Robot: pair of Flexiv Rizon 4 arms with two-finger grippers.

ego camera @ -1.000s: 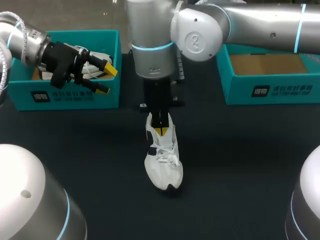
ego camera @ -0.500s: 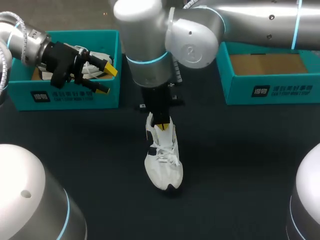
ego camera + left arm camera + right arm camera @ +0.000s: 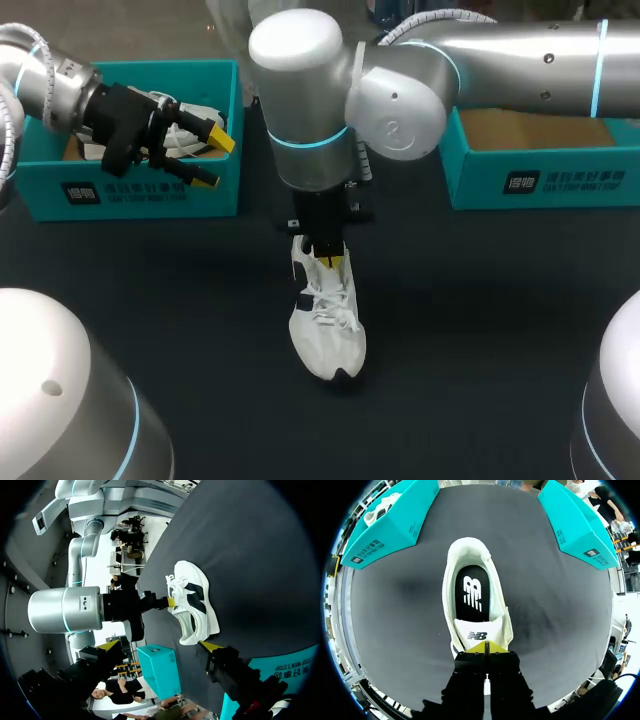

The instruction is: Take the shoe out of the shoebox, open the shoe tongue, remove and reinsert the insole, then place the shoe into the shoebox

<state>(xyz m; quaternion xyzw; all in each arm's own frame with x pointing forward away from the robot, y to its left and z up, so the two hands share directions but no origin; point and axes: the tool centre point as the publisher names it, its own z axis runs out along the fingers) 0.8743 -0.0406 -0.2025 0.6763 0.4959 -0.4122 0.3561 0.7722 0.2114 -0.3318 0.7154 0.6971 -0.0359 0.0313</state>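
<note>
Right arm [image 3: 300,110] above shoe [image 3: 327,335] heel

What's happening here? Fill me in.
The right gripper pinches the tongue of the white shoe, which stands on the table outside the boxes, its insole in place. The left gripper hangs open over the left shoebox, where another shoe lies.

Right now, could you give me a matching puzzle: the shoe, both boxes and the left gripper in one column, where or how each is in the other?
1 shoe
2 left box
3 right box
4 left gripper

a brown floor showing inside
b open, by a box
c on the table, in the middle
d holds a second shoe

Pairs: 1c, 2d, 3a, 4b.
</note>
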